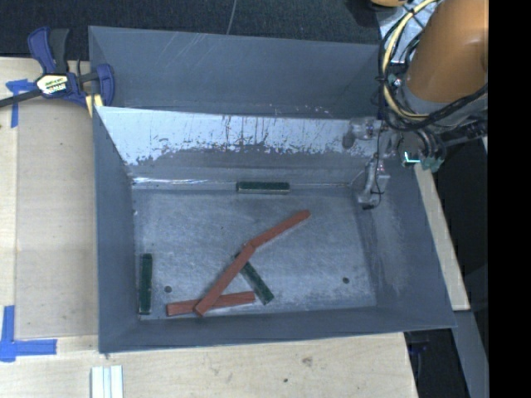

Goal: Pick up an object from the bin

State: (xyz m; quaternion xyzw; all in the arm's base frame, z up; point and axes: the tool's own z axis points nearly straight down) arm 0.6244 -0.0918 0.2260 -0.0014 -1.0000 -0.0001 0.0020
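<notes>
My gripper [371, 193] hangs at the bin's right side near the back, its thin metal fingers pointing down above the floor with nothing seen between them. Two reddish-brown sticks lie slanted end to end across the middle of the floor, well to the gripper's lower left. A dark green bar [263, 187] rests along the back wall's foot, to the gripper's left.
A short reddish-brown stick [211, 303] lies by the front wall under the slanted pair's lower end. A short dark green bar [256, 283] pokes out beside them. Another dark green bar [146, 283] lies along the left wall. The arm with its orange cover stands over the right rim.
</notes>
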